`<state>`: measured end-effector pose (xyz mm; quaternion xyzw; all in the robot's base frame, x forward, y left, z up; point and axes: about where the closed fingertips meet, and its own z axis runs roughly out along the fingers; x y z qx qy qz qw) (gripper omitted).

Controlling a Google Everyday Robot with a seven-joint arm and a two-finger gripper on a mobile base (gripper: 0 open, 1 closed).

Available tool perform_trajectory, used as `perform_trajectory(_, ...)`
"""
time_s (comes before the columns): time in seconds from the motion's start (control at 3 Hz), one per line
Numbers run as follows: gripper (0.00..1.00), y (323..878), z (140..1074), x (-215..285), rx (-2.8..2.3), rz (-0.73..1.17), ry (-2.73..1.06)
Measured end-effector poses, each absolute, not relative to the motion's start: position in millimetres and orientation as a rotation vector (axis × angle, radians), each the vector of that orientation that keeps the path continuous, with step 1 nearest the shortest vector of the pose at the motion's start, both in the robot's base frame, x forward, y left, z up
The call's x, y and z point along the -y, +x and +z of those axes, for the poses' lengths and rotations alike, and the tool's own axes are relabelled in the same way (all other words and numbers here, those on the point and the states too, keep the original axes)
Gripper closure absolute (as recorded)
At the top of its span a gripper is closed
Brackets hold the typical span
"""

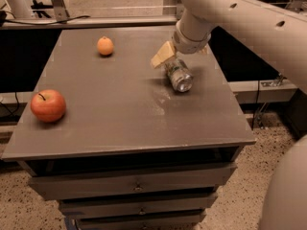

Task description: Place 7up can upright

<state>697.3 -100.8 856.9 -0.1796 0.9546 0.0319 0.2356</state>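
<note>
Gripper: tan-tipped, on the end of a thick cream-white robot arm that reaches in from the upper right. It sits low over the right half of the table, at the far end of the can. A tan part of it shows just left of that far end, touching or nearly so. Cannot tell whether the gripper is spread or pinching.

Small silver aluminium 7up can with green markings: lying on its side, right of centre on the table. Its shiny round end faces the front right.

Surface, left to right:
- Flat grey tabletop.
- Round red apple near the left edge, toward the front.
- Small round orange fruit toward the back, left of centre, well apart from the apple.
- A faint pale sheen on the top just in front of the can.
- Grey drawer fronts stacked under the top, 3 small knobs visible.

Room:
- Black cable and metal stand legs at the back left.
- Speckled floor around the cabinet.
- A metal bracket on a pale ledge at the right.

Hidden or cut off:
- The wrist covers the can's far end and most of the gripper.
- Label lettering is unreadable.
- The arm leaves the frame at the top right.
- A large pale rounded body is cropped at the bottom right.
</note>
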Motion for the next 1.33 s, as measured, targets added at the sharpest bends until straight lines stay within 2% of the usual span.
perform_trajectory(0.33,0.18,699.7,848.3,93.0,-2.658,0.036,-0.496)
perform_trajectory(1.0,0.65,704.9,851.9,88.9,-2.670,-0.077,-0.562)
perform_trajectory(1.33,0.88,709.7,861.8,85.0,-2.616,-0.058,-0.649)
